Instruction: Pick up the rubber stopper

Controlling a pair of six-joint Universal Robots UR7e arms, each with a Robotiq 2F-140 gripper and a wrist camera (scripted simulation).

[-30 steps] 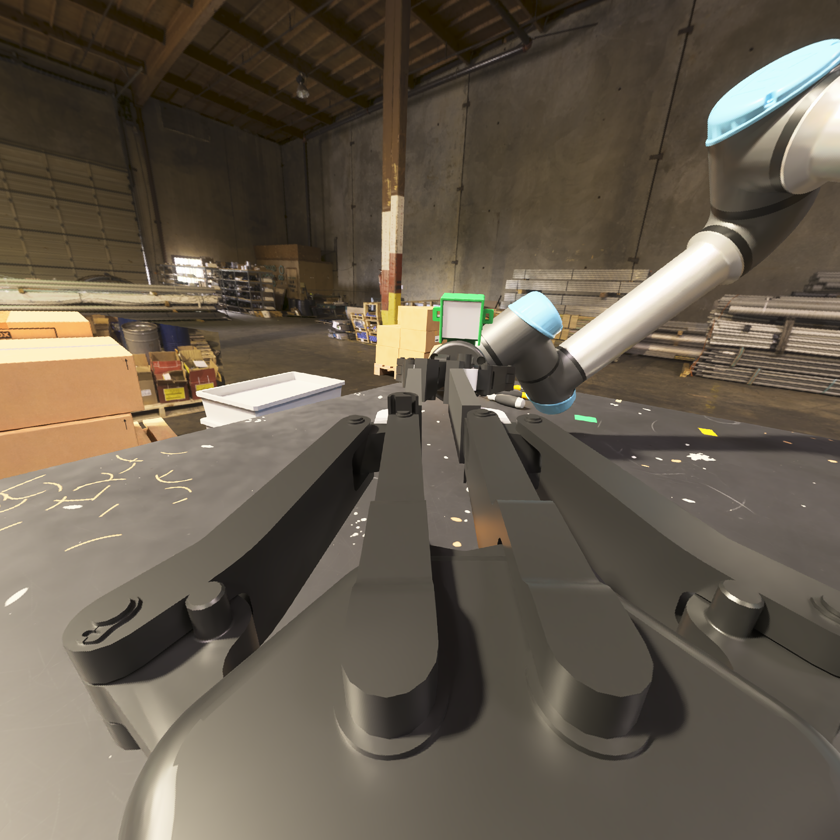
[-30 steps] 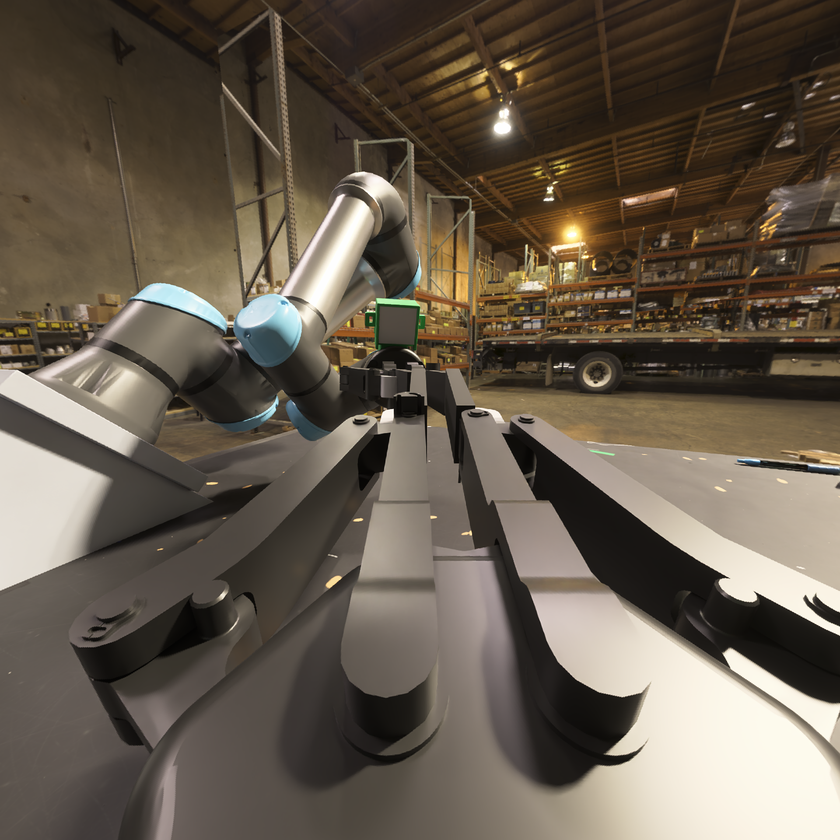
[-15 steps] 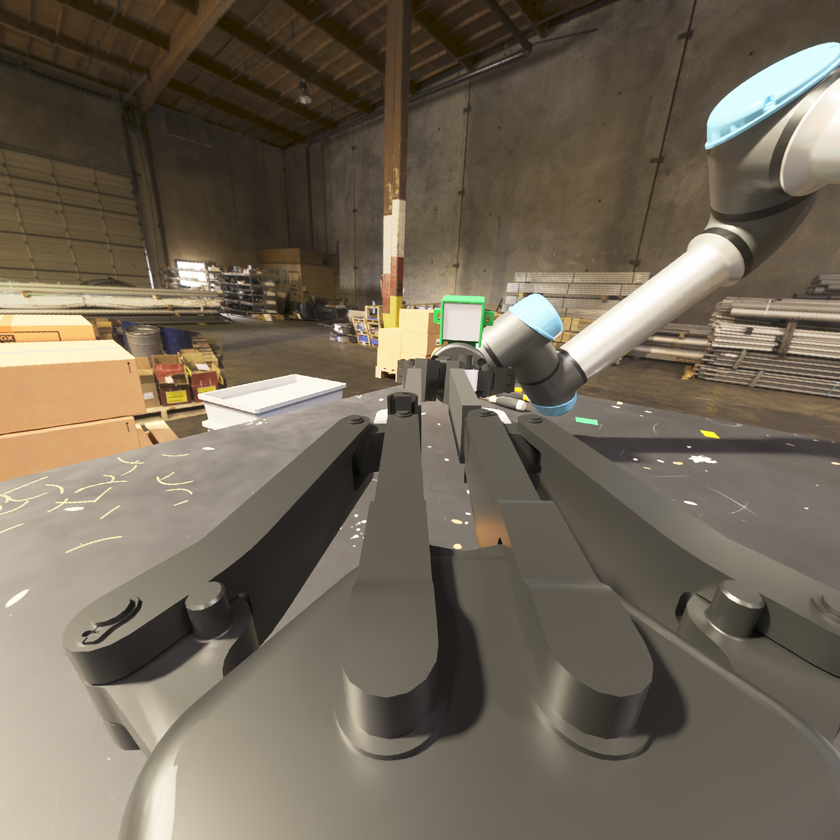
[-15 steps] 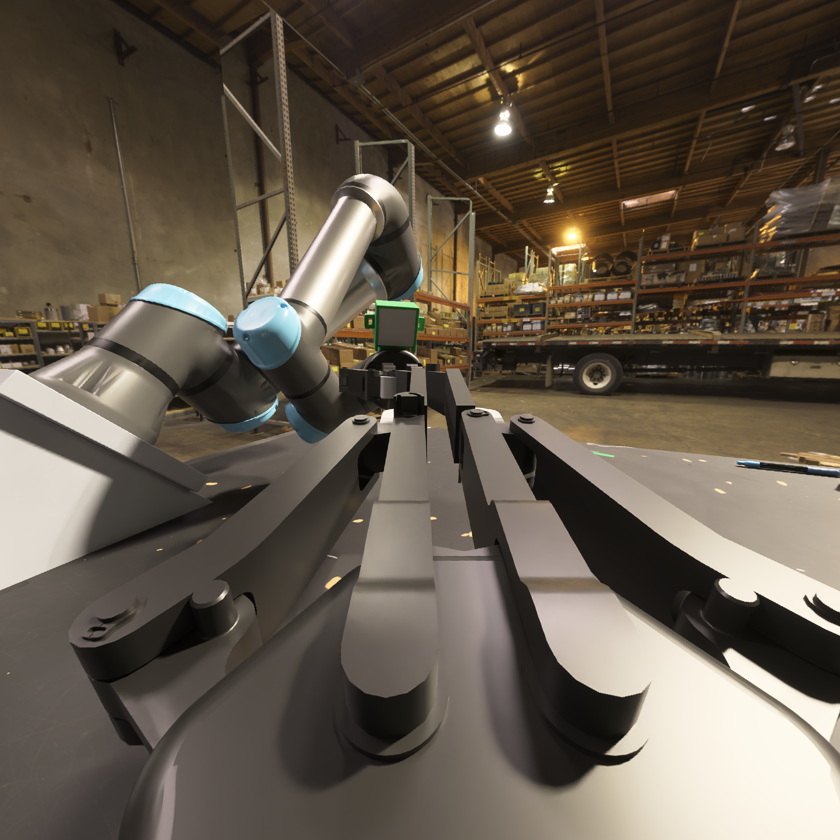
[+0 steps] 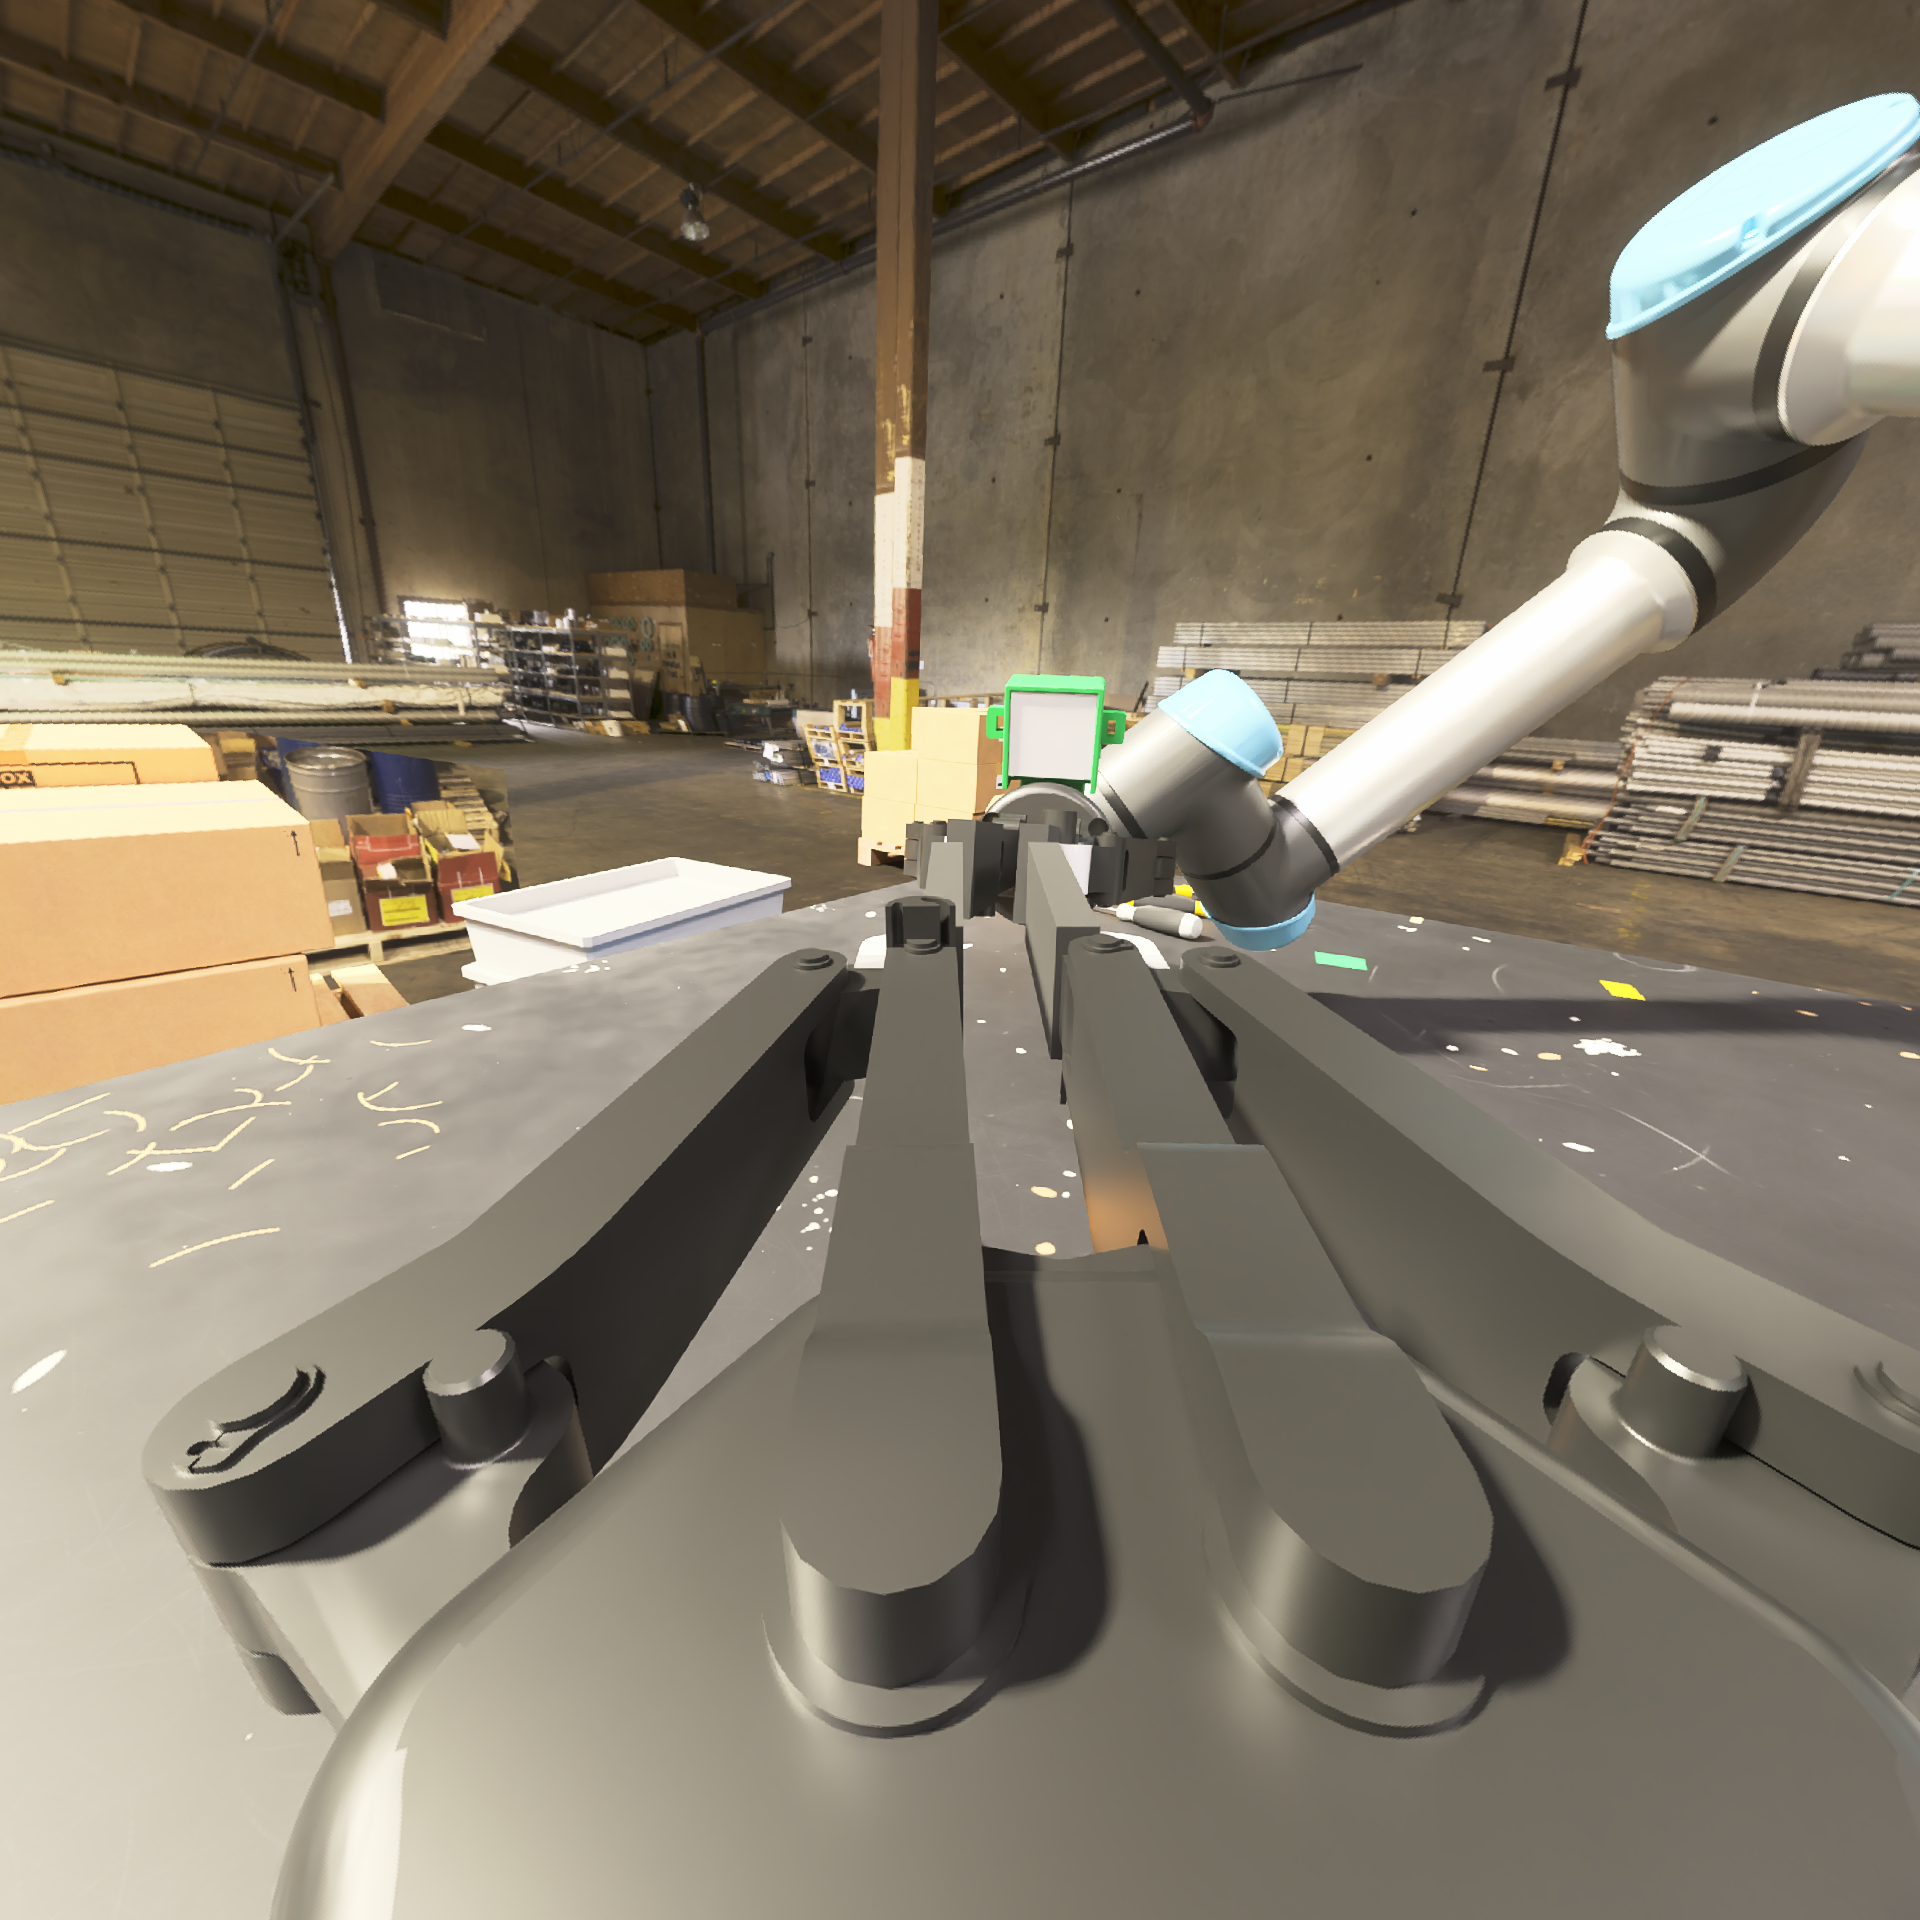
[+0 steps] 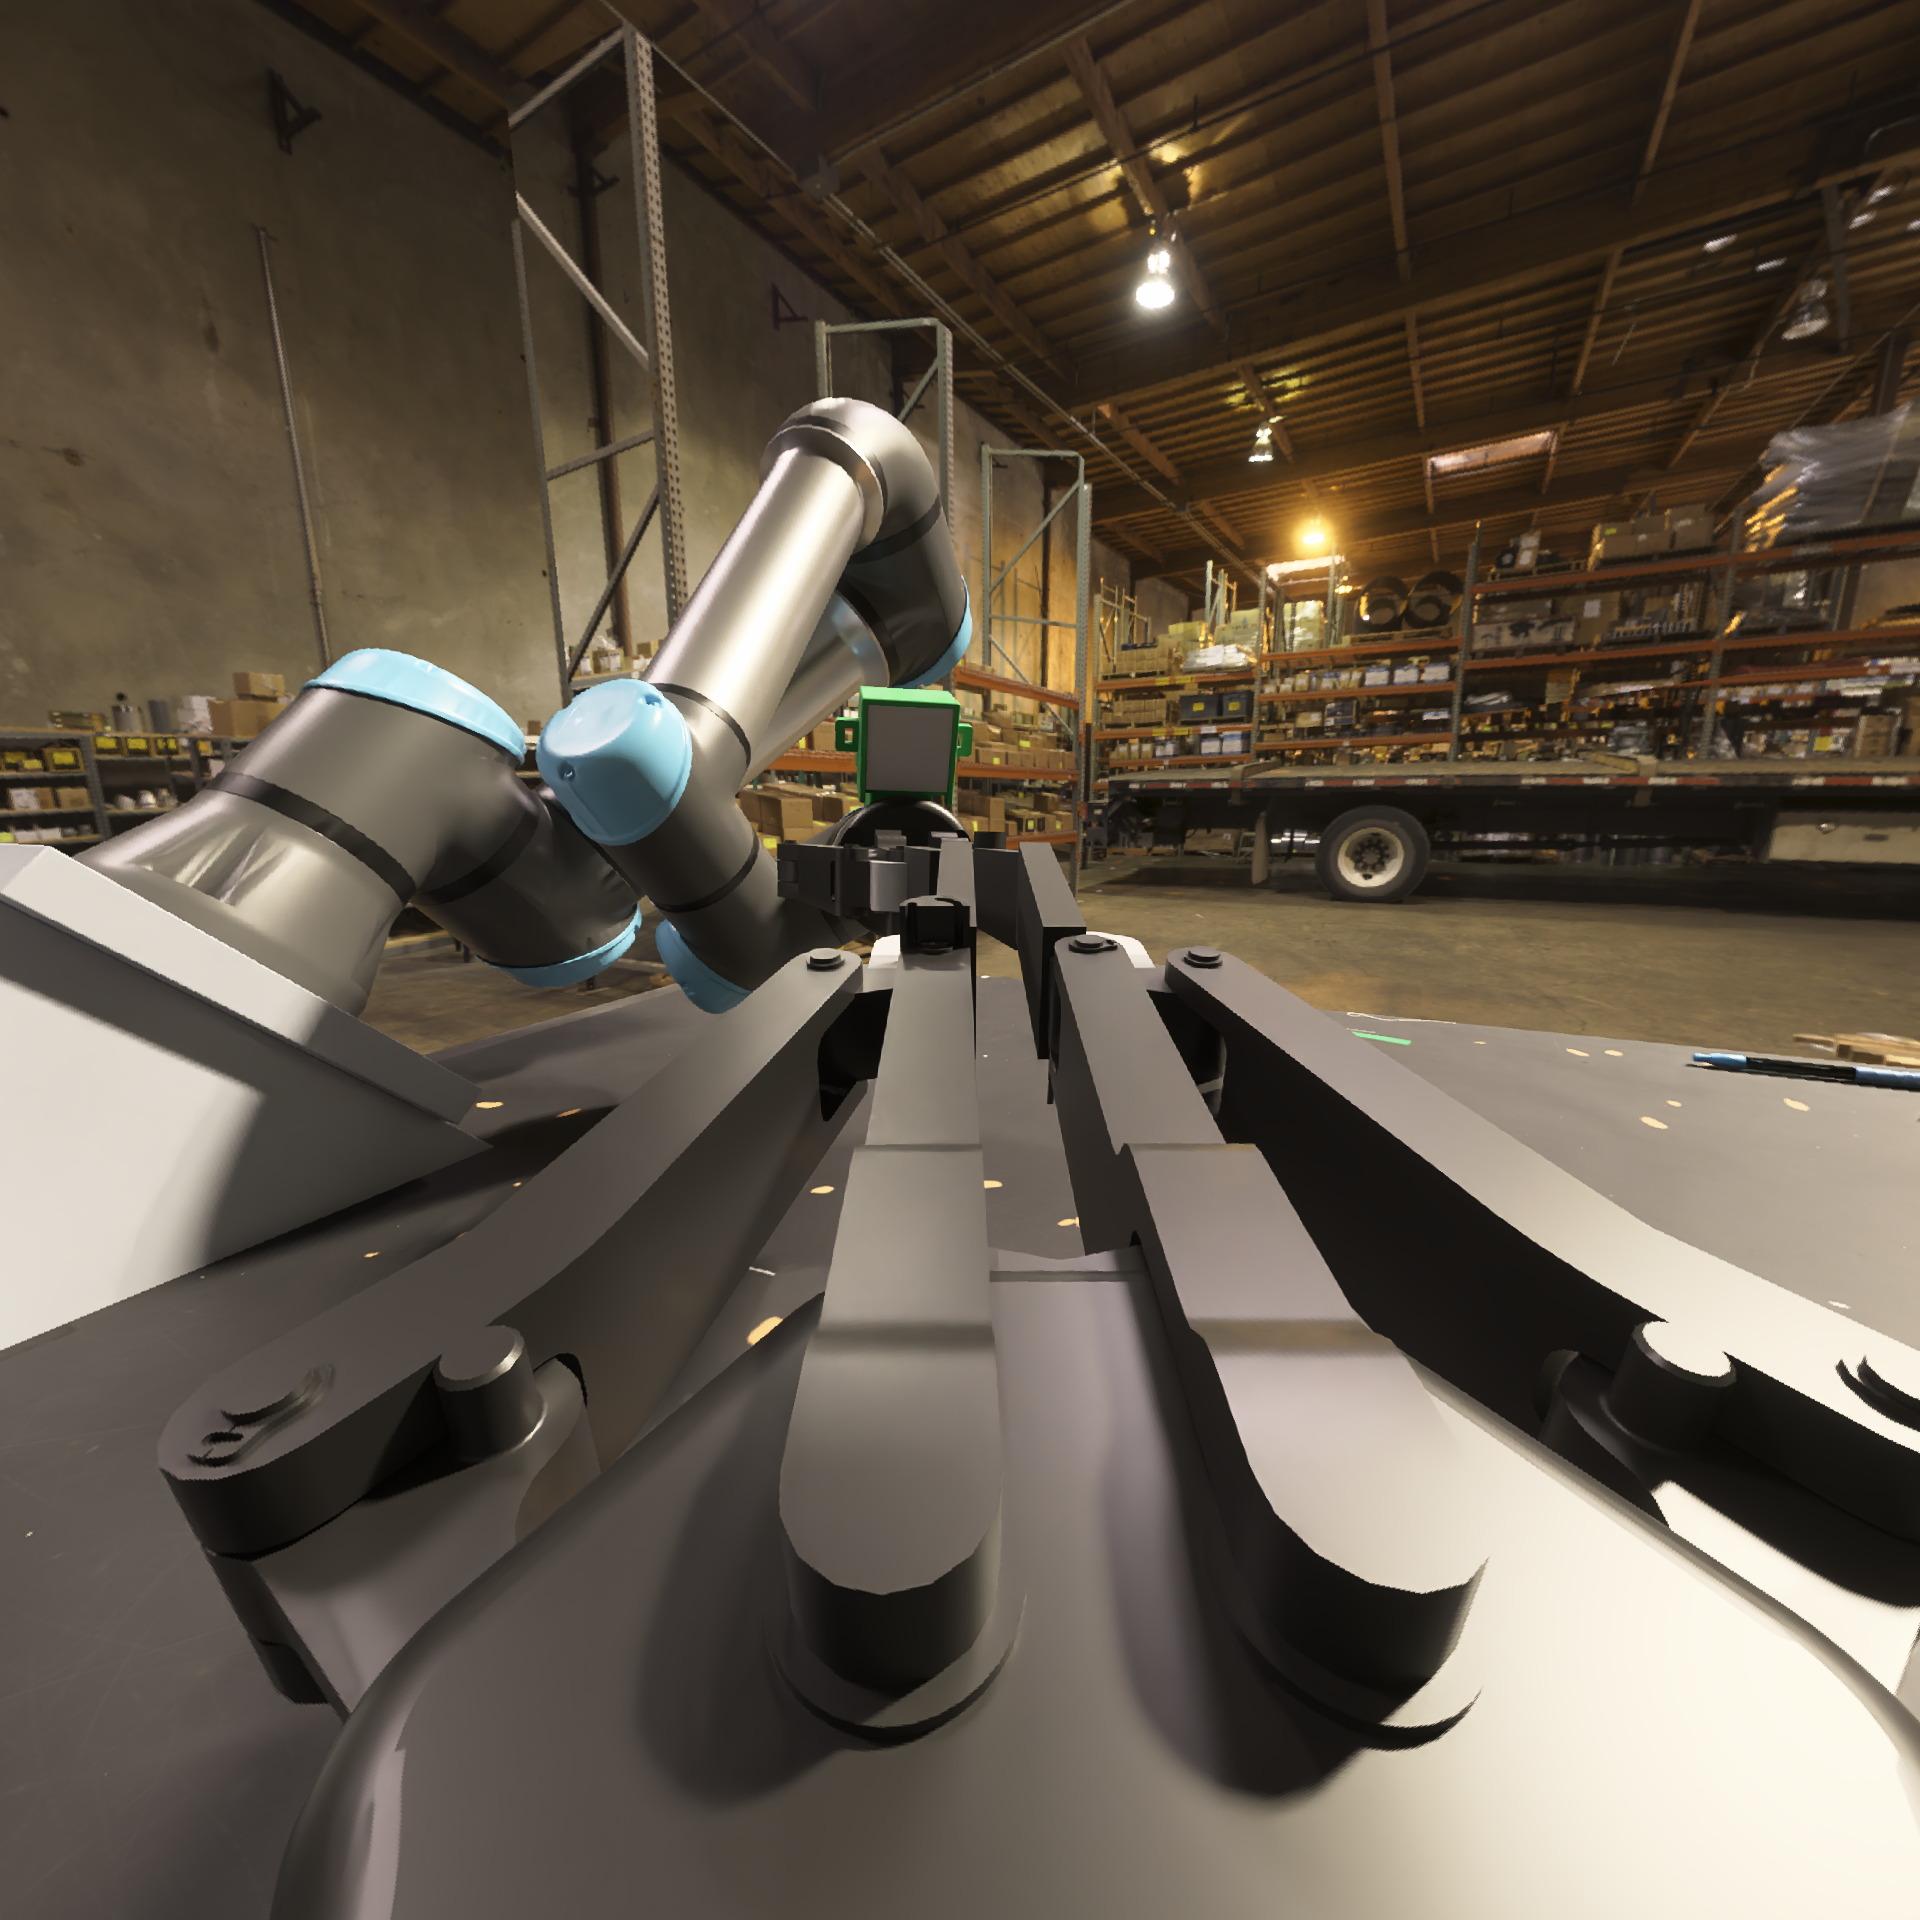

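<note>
Peeking orange-brown, mostly hidden rubber stopper [image 5: 1114,1205]

Both arms reach low and level – left gripper [image 5: 997,935] and right gripper [image 6: 992,914] open, tips facing

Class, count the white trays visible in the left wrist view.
1. The white tray sits at the table's far left edge; the left gripper may hide others.
</note>
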